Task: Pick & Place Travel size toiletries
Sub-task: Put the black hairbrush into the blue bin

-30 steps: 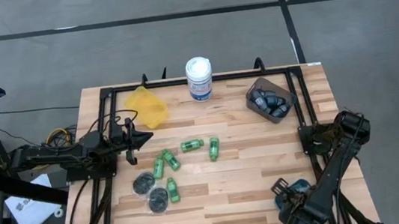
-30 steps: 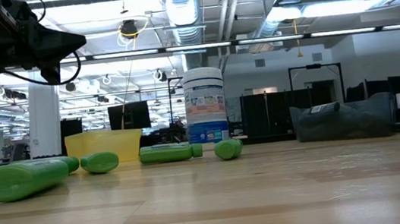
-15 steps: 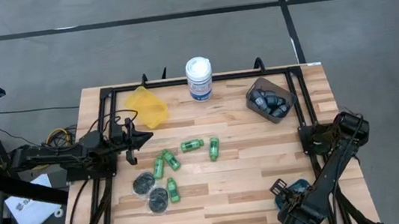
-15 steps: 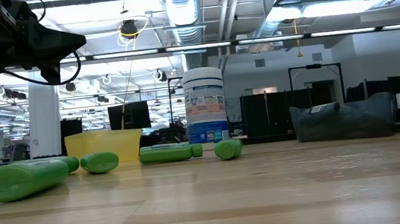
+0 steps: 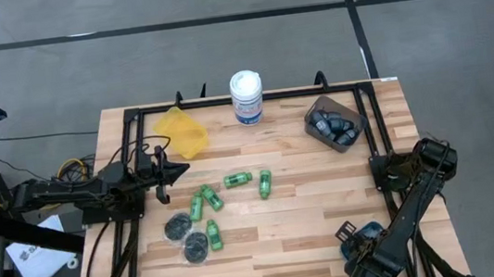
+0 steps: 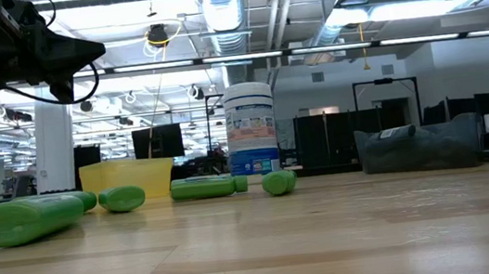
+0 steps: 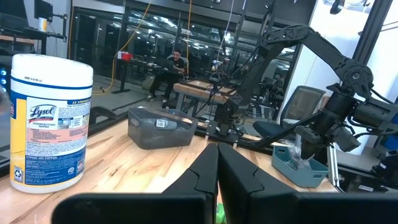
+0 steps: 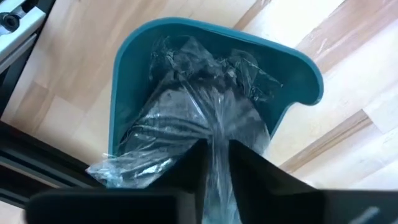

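Your left gripper (image 5: 172, 171) hangs closed and empty beside the yellow bin (image 5: 183, 130). Green bottles (image 5: 238, 178) lie mid-table, long axes mixed. Your right gripper (image 8: 215, 163) sits over the teal bin (image 8: 298, 74), seemingly pinching a shiny-wrapped disc (image 8: 186, 118); release it low inside.

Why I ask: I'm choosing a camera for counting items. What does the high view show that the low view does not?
Only the high view shows the teal bin with the right pincer over it, and all five green bottles. Only the low view shows the ceiling ducts of the room behind. Both show the white tub, the yellow bin, green bottles, and the left pincer, which the low view shows raised off the table.
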